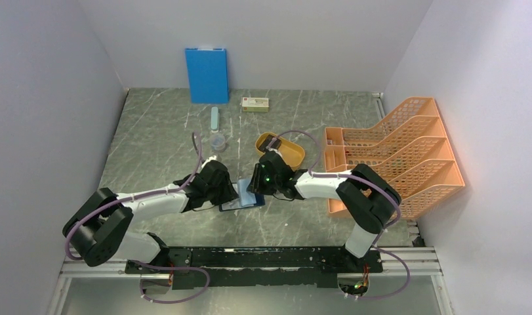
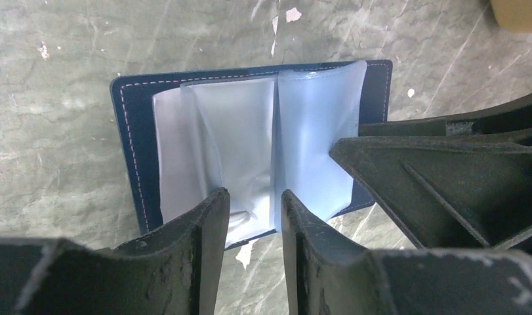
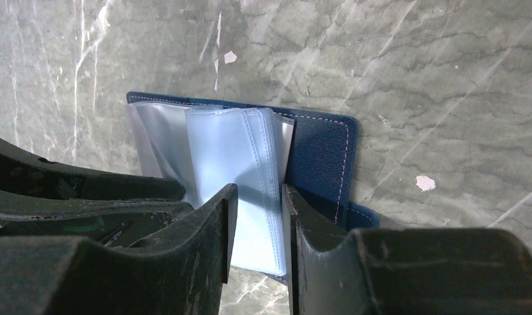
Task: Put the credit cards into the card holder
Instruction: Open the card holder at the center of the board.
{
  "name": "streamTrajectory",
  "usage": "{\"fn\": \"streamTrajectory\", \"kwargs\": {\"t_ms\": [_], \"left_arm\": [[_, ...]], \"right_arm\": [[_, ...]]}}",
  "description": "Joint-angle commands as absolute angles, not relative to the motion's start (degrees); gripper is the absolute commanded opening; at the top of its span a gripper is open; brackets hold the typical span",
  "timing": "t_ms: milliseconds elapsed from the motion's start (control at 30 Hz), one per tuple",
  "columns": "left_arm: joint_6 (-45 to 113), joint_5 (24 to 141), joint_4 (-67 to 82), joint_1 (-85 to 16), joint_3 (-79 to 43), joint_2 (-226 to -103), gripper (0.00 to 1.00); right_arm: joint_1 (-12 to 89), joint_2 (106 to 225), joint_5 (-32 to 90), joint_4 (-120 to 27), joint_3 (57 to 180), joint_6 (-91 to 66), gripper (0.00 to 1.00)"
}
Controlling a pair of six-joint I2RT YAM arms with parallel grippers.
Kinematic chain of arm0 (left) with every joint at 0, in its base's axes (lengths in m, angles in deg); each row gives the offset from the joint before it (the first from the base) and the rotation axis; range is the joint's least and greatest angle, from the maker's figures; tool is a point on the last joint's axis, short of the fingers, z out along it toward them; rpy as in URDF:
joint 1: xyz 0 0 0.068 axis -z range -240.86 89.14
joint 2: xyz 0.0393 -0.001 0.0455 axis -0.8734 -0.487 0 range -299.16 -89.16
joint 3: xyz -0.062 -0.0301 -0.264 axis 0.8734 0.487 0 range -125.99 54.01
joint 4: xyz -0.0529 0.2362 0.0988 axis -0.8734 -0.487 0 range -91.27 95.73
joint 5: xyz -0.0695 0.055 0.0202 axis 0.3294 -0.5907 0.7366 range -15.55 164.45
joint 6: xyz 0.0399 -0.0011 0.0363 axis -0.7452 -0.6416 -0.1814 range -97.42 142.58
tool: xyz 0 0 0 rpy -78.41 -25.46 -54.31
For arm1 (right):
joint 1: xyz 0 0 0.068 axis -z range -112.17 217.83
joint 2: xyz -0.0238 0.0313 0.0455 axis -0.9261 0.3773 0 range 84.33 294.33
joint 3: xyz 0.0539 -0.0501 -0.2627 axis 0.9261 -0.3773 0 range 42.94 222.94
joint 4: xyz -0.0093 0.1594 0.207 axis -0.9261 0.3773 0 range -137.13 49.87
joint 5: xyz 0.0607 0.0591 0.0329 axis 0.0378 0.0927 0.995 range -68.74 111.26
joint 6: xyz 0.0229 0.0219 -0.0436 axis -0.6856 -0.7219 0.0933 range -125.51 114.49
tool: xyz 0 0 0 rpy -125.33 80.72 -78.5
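Note:
The card holder [image 1: 246,200] lies open on the marble table between my two grippers, navy cover down. Its clear plastic sleeves [image 2: 250,118] stand up from the spine. My left gripper [image 2: 250,197] is open at the holder's near edge, its fingertips on either side of a sleeve fold without pinching it. My right gripper [image 3: 258,190] is open too. A bundle of sleeves [image 3: 260,151] stands between its fingers, against the right finger. The navy cover [image 3: 322,157] lies just outside that finger. I cannot make out the credit cards for certain. A small dark item [image 1: 271,142] lies in the yellow tray [image 1: 290,154].
A big blue board [image 1: 206,75] leans on the back wall, with a small box [image 1: 255,104] to its right. A slim pale-blue item [image 1: 214,118] and a clear cup [image 1: 218,141] sit behind the left gripper. An orange file rack [image 1: 394,154] fills the right side.

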State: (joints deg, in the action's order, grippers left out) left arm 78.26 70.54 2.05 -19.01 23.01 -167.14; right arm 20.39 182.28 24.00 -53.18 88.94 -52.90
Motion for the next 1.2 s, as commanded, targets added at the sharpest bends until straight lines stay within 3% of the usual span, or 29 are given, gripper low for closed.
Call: {"fn": "streamTrajectory", "kwargs": {"t_ms": [0, 367, 867, 933, 1167], "left_arm": [[75.3, 68.8, -4.5, -18.8, 21.8, -167.1, 0.42], [74.6, 70.6, -1.1, -18.7, 21.2, -165.9, 0.53], [73.0, 70.9, -1.0, -18.7, 16.5, -173.5, 0.51], [72.9, 70.7, -1.1, -18.7, 16.3, -174.0, 0.48], [73.2, 68.8, -2.5, -18.7, 16.7, -175.2, 0.23]], "right_arm": [[20.0, 185.2, 23.0, -47.4, 87.8, -52.1, 0.35], [20.0, 185.6, 23.2, -47.4, 87.8, -51.9, 0.34], [20.0, 185.8, 23.5, -47.4, 87.9, -52.0, 0.34], [20.0, 185.8, 23.5, -47.4, 87.9, -52.0, 0.34], [20.0, 185.5, 23.7, -47.4, 87.7, -52.1, 0.34]]}}
